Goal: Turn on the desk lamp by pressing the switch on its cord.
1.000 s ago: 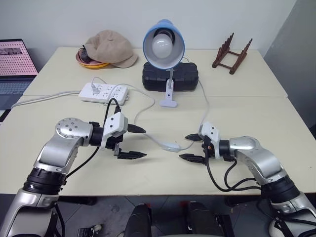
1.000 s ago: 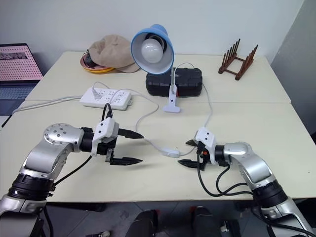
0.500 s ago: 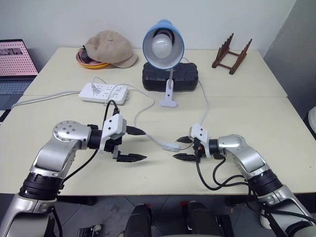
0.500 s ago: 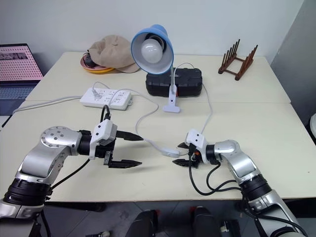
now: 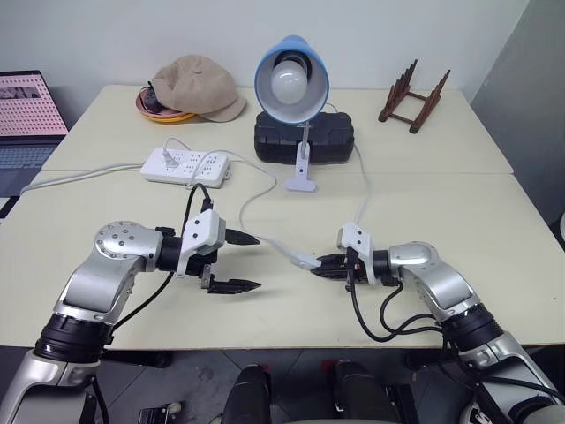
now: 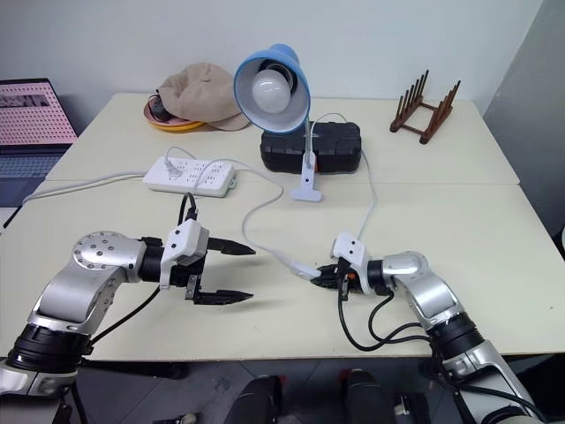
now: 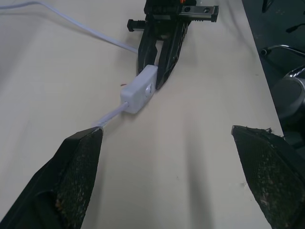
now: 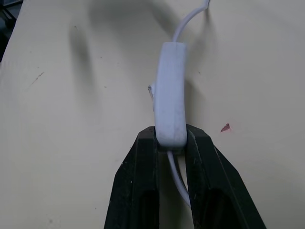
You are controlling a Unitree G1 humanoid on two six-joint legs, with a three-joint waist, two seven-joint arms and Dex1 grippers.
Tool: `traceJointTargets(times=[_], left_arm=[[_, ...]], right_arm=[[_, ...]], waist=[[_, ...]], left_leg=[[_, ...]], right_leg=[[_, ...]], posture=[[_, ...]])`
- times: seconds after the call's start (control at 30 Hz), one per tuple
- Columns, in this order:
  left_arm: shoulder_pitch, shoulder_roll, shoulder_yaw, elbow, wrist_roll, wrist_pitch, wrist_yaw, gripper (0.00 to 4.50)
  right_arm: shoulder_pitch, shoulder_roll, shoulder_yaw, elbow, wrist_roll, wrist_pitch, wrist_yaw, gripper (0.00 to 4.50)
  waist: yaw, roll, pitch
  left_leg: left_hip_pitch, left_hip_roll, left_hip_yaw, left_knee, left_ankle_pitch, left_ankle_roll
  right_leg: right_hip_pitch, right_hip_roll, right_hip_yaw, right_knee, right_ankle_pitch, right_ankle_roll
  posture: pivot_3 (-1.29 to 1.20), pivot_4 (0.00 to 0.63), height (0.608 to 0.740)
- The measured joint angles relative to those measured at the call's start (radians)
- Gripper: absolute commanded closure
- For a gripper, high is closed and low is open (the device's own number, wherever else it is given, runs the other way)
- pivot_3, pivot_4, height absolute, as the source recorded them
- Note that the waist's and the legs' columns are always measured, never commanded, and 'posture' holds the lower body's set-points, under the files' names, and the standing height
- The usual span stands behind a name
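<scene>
While right pincer (image 5: 323,266) clamped the switch (image 5: 305,261) end, its long axis ran toward frame left; left pincer (image 5: 246,261) gaped empty.

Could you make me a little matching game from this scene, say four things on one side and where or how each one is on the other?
Things:
1. switch
2. left gripper
3. beige cap
4. wooden rack

States or places:
A. far right part of the table
B. pinched at one end between two black fingers
C. fingers spread apart, holding nothing
D. lying over a yellow dish at the back left

Pairs: 1-B, 2-C, 3-D, 4-A. The right gripper is the one pinching the switch.
</scene>
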Motion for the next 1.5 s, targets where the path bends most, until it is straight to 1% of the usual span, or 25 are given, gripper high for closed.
traceJointTargets(times=[0.1,0.2,0.33,0.4,0.43,0.53,0.63,0.77,1.17,1.43,1.5], left_arm=[[-0.002,-0.015,0.025,-0.002,-0.053,0.098,0.038,0.0],[-0.017,-0.099,0.112,-0.028,-0.22,0.364,0.175,0.0],[-0.01,-0.169,0.142,-0.132,-0.397,0.604,0.295,0.0],[-0.019,-0.225,0.154,-0.143,-0.472,0.69,0.353,0.0],[-0.041,-0.268,0.162,-0.129,-0.513,0.739,0.388,0.0],[-0.143,-0.368,0.181,-0.065,-0.619,0.854,0.478,0.0],[-0.216,-0.426,0.19,-0.015,-0.657,0.889,0.512,0.0],[-0.232,-0.474,0.168,0.031,-0.658,0.892,0.526,0.0],[-0.237,-0.466,0.163,0.059,-0.662,0.912,0.494,0.0],[-0.236,-0.438,0.162,0.061,-0.662,0.914,0.468,0.0],[-0.236,-0.435,0.162,0.061,-0.662,0.914,0.465,0.36]], right_arm=[[0.006,0.005,-0.059,-0.038,0.062,0.067,-0.008,4.11],[0.008,0.02,-0.212,-0.134,0.242,0.272,-0.056,4.11],[-0.022,0.011,-0.368,-0.232,0.463,0.518,-0.109,4.11],[-0.029,-0.006,-0.402,-0.245,0.543,0.616,-0.116,4.11],[-0.032,-0.023,-0.417,-0.247,0.589,0.672,-0.114,4.11],[-0.056,-0.058,-0.451,-0.247,0.698,0.799,-0.108,4.11],[-0.053,-0.083,-0.462,-0.252,0.736,0.843,-0.107,4.11],[-0.041,-0.088,-0.461,-0.264,0.755,0.856,-0.115,4.11],[-0.015,-0.092,-0.467,-0.304,0.814,0.871,-0.159,4.11],[-0.015,-0.105,-0.468,-0.304,0.842,0.872,-0.165,4.11],[-0.015,-0.11,-0.468,-0.304,0.846,0.872,-0.166,4.11]], waist=[[0.0,0.0,0.0],[0.002,0.0,0.0],[0.001,0.0,0.0],[0.002,0.0,0.0],[0.005,0.0,0.0],[0.003,0.0,0.0],[-0.001,0.0,0.0],[-0.006,0.0,0.0],[-0.002,0.0,0.0],[-0.002,0.0,0.0],[-0.001,0.0,0.0]], left_leg=[[0.0,0.0,0.0,0.001,0.0,0.0],[-0.001,0.0,-0.002,0.003,0.0,0.0],[0.001,0.0,-0.002,0.003,0.0,0.0],[0.001,0.0,-0.003,0.003,0.0,0.0],[0.001,0.0,-0.003,0.003,0.0,0.0],[0.001,0.0,-0.004,0.007,0.0,0.0],[0.001,-0.001,-0.003,0.007,0.0,0.0],[0.001,-0.001,-0.003,0.006,0.0,0.001],[0.001,-0.001,-0.003,0.006,0.0,0.0],[0.0,-0.001,-0.003,0.006,0.0,0.0],[0.0,-0.001,-0.003,0.006,0.0,0.0]], right_leg=[[0.0,0.0,0.0,0.001,0.0,0.0],[0.001,0.0,-0.001,0.002,0.0,0.001],[0.003,0.0,-0.001,0.002,0.0,0.001],[0.003,0.0,-0.002,0.002,0.0,0.001],[0.003,0.0,-0.002,0.002,0.0,0.001],[0.005,0.001,-0.002,0.002,0.001,0.002],[0.005,0.0,-0.001,0.002,0.001,0.002],[0.005,0.001,-0.001,0.002,0.001,0.002],[0.004,0.001,-0.001,0.001,0.001,0.002],[0.004,0.001,-0.001,0.0,0.001,0.002],[0.004,0.001,-0.001,0.0,0.001,0.002]], posture=[[0.0,0.15,0.74],[0.0,0.15,0.74],[0.0,0.15,0.74],[0.0,0.15,0.74],[0.0,0.15,0.74],[0.0,0.15,0.74],[0.0,0.15,0.74],[0.0,0.15,0.74],[0.0,0.15,0.74],[0.0,0.15,0.74],[0.0,0.15,0.74]])
